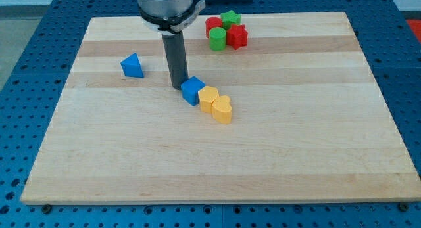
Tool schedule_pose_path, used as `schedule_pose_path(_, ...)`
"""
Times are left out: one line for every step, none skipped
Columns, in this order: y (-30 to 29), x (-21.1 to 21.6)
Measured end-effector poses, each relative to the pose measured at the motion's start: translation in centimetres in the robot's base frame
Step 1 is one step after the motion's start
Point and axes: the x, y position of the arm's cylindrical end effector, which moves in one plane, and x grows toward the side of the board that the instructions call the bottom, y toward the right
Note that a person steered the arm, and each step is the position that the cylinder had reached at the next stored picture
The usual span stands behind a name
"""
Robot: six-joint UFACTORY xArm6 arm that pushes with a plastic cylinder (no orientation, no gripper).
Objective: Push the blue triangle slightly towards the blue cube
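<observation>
The blue triangle [132, 66] lies on the wooden board [217, 156] at the view's upper left. The blue cube [192, 91] sits near the board's middle, touching a yellow hexagon-like block [208, 98] on its right. My tip [176, 87] is the lower end of the dark rod and rests right at the blue cube's left edge, well to the right of the blue triangle.
A yellow heart block [222, 110] touches the yellow hexagon's lower right. At the view's top, a cluster holds a green star [229, 18], a red block [212, 25], a green cylinder [217, 39] and a red star [237, 36].
</observation>
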Motion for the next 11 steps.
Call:
schedule_pose_path(-2.2,-0.2)
schedule_pose_path(-7.2,-0.3)
schedule_pose_path(-11.6,-1.5)
schedule_pose_path(-15.2,-3.7)
schedule_pose_path(-17.0,-5.4)
schedule_pose_path(-16.1,-5.7)
schedule_pose_path(-13.3,-5.7)
schedule_pose_path(-10.3,-5.7)
schedule_pose_path(-7.8,-5.4)
schedule_pose_path(-6.2,-4.9)
schedule_pose_path(-5.7,-4.9)
